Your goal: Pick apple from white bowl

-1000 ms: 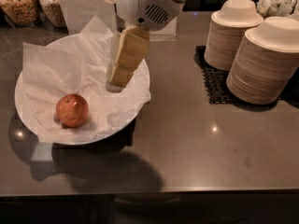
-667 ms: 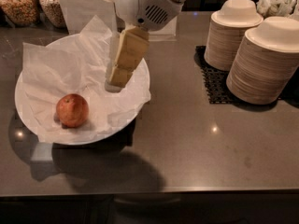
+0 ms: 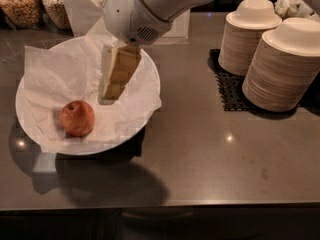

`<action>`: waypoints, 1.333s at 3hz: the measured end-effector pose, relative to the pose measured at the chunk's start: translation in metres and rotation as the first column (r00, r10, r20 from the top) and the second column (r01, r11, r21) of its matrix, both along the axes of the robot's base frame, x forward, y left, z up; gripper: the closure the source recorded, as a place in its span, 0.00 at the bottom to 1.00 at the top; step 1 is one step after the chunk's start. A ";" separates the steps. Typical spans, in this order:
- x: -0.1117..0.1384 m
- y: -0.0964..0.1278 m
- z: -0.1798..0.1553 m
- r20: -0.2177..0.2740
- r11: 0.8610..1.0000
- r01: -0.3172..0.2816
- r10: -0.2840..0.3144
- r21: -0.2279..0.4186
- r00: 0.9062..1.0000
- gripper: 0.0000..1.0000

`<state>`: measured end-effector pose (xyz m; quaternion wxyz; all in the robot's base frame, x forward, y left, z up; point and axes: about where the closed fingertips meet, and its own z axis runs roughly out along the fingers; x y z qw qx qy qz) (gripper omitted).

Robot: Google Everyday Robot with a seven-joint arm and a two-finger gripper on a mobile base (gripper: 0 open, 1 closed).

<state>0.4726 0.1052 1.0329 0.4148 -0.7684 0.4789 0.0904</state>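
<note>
One wide grey bench [image 3: 210,154] fills most of the view, its surface glossy, with small light spots and a dark shadow near the front edge at 6 o'clock.

A thick white robot arm [image 3: 150,9] comes in from 12 o'clock and hangs over the left half of the bench.

At 9 o'clock sits the bowl [image 3: 22,114], wide, shallow, round and white. A crinkled white paper [image 3: 55,79] lines it and spills over the rim at 3 o'clock and at 12 o'clock.

At 2 o'clock stand two tall stacks of small beige paper bowls, one stack [image 3: 250,39] further back and the other stack [image 3: 287,66] nearer and to the right. Both rest partly on a black mesh mat [image 3: 227,86].

At 11 o'clock, at the back edge, stand two glass jars, one jar [image 3: 20,4] holding mixed snacks and a second jar [image 3: 57,6] just beside it.

The tan gripper [image 3: 111,95] points down from the arm, tilted, over the middle of the bowl, its tip high above the paper. It grasps nothing; whether it is released or clenched cannot be told.

The apple [image 3: 77,118], small, round and red-orange, lies on the paper at 7 o'clock inside the bowl. It is below the gripper, at the gripper's 8 o'clock, and apart from it.
</note>
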 end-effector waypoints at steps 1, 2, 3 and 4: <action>0.000 0.000 0.000 0.000 1.000 0.000 0.000 0.000 1.000 0.00; 0.005 0.012 -0.011 -0.024 0.999 0.012 -0.013 -0.043 1.000 0.00; 0.031 0.044 -0.061 -0.120 0.995 0.019 -0.031 -0.098 0.992 0.00; 0.042 0.046 -0.086 -0.169 0.995 0.010 -0.027 -0.101 0.985 0.00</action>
